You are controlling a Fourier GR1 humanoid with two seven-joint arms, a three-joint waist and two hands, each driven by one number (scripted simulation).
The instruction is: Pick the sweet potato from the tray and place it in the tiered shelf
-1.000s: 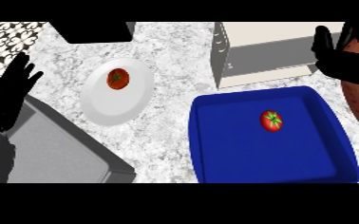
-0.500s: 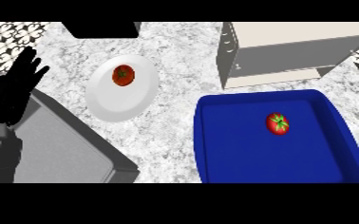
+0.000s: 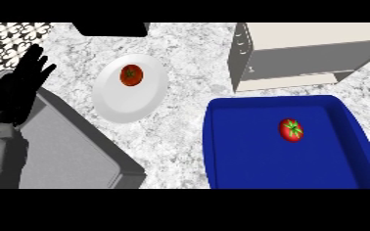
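In the blue tray (image 3: 239,151) lies a small red fruit with a green star of leaves on top (image 3: 291,129). It looks like a tomato and nothing like a sweet potato, and it sits in the tray's right half, nearer the far wall than the near one, touching no side. Nothing is holding it. The tray fills the lower right of the marble counter (image 3: 188,54).

Just beyond the tray's far edge stands the tiered shelf (image 3: 289,61), a grey box with pale cream boards, one on top and one lower down. Its lower board comes close to the tray's rim.

Across the counter to the left is a white plate (image 3: 127,103), and on its far part rests a second red fruit (image 3: 130,75) of the same kind, a little darker.

Further left, the left hand (image 3: 25,85) shows at the edge of the view, black, fingers straight and spread, pointing away from the robot and holding nothing. Beneath and beside it is a big grey tray (image 3: 72,151) at the lower left corner.

A dark block (image 3: 108,28) sits at the far edge of the counter, above the plate. The right hand is not in sight.
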